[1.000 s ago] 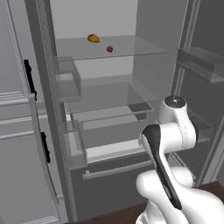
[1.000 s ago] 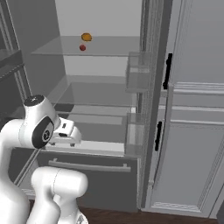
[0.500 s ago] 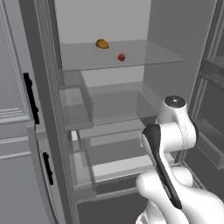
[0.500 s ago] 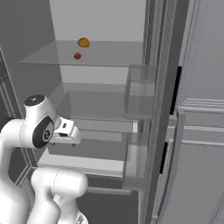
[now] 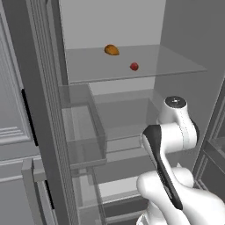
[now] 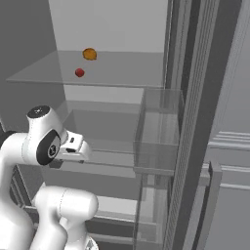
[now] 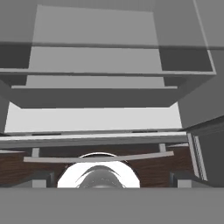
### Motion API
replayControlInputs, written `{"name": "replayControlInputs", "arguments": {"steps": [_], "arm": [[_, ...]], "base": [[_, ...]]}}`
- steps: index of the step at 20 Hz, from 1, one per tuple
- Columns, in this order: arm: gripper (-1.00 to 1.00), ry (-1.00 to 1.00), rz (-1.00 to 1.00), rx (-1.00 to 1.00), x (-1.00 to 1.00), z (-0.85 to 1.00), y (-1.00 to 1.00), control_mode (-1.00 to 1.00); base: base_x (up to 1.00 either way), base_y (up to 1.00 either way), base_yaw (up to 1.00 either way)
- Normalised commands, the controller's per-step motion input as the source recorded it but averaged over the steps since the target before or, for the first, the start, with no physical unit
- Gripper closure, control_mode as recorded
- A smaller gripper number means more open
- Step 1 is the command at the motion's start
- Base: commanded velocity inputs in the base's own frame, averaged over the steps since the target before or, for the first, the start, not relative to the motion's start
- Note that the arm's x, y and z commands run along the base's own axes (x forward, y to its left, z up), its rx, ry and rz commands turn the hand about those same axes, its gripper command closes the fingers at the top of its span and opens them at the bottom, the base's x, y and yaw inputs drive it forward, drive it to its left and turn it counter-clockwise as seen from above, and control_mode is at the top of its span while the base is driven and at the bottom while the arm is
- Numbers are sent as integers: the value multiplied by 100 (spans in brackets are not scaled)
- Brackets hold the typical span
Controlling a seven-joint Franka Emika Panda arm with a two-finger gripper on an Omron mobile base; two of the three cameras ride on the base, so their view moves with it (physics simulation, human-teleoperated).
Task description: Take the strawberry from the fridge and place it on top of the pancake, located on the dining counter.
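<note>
Strawberry (image 5: pixel 134 66) sat on the glass shelf (image 5: pixel 176 66) high in the open fridge (image 5: pixel 44 88), just beside an orange food item (image 5: pixel 111 50); it lay well above and ahead of the arm, whose hand pointed downward. The gripper was open

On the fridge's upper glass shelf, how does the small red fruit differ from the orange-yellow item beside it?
The tiny round red strawberry is smaller than the orange-yellow food item. The strawberry is nearly spherical; the orange-yellow item is longer and lumpier. The strawberry lies nearer the shelf's front edge, the orange-yellow item further back. Both rest apart on the same clear glass shelf.
</note>
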Motion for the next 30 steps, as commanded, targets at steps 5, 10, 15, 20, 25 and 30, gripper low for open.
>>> {"name": "replayControlInputs", "arguments": {"steps": [5, 10, 15, 20, 25, 30], "arm": [[-100, 0, 0, 0, 0, 0, 0, 100], [-100, 0, 0, 0, 0, 0, 0, 100], [-100, -7, 6, 0, 24, 0, 0, -100], [-100, -21, 14, 1, 26, 28, 5, -100], [-100, -12, -3, 0, 15, 52, 43, -100], [-100, -8, -12, 3, 0, 99, 12, -100]], "base": [[39, 0, 2], [42, 0, 0], [8, 0, 0], [0, 0, 0], [0, 0, 0], [0, 0, 0]]}}
